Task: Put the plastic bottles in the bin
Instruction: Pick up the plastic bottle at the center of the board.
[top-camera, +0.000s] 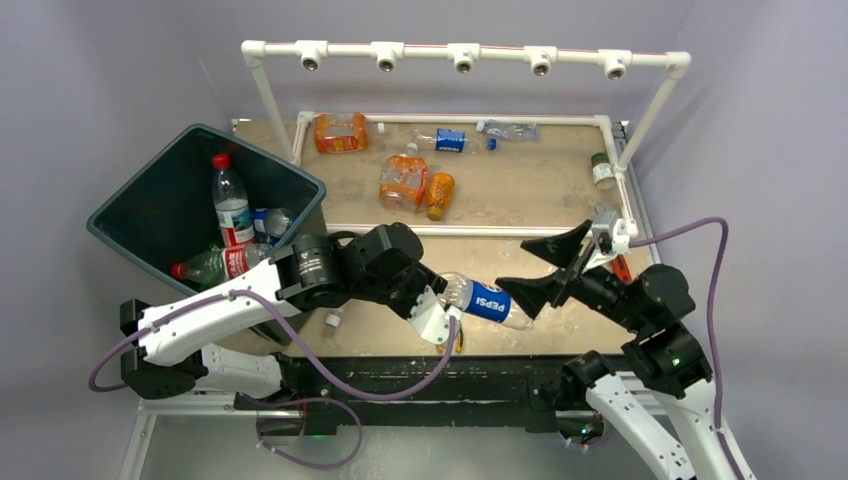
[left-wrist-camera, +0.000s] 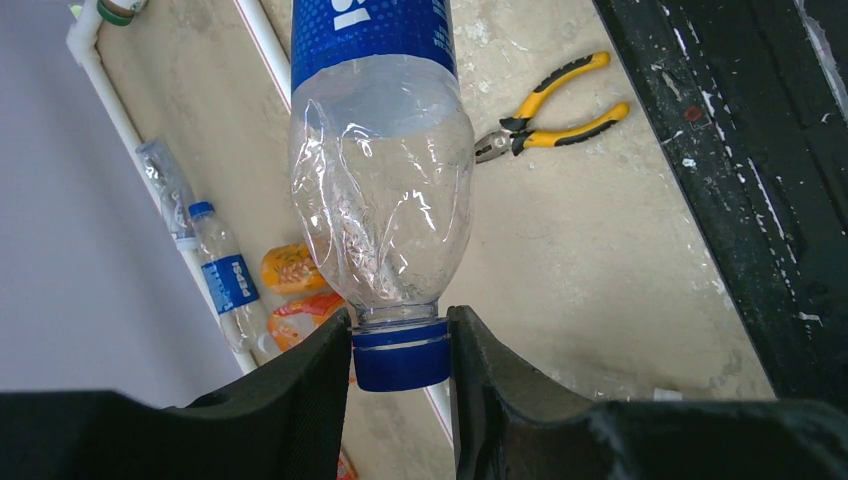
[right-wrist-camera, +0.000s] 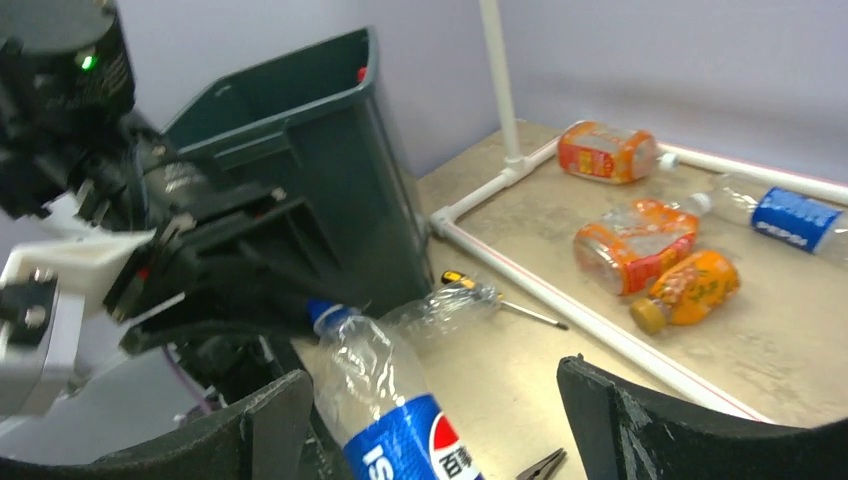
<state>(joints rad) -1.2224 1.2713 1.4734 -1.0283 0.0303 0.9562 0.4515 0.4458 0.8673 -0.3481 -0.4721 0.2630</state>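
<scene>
**Pepsi bottle pinched by its cap, just outside the bin**

The Pepsi bottle (top-camera: 489, 301), clear with a blue label, hangs in the air just to the right of the bin (top-camera: 250, 155) in the overhead view, outside its walls and not yet over its mouth. The left gripper (top-camera: 447, 297) is clamped on the blue cap. Its wrist camera shows a finger pressed to each side of the cap and the crumpled body sticking out beyond them. The cap is the stiffest part of a soft, dented bottle, so a grip there is less likely to slip or crush it.

The right gripper (top-camera: 540, 268) is on the bottle's far side from the bin with its jaws spread wide and nothing in them. Its wrist view shows the labelled body lying between the two fingers without either pressing on it. This looks like a hand-over from the left arm, which is the one next to the bin.

Inside the bin lie several bottles (top-camera: 230, 205), two of them red-capped. Farther from the bin, beyond the held bottle and inside a white pipe frame (top-camera: 500, 230), more bottles wait: three orange bottles (top-camera: 403, 180), a second blue-labelled one and a clear one. Yellow-handled pliers (left-wrist-camera: 550, 105) lie on the table below the held bottle; they are not part of the job.
</scene>
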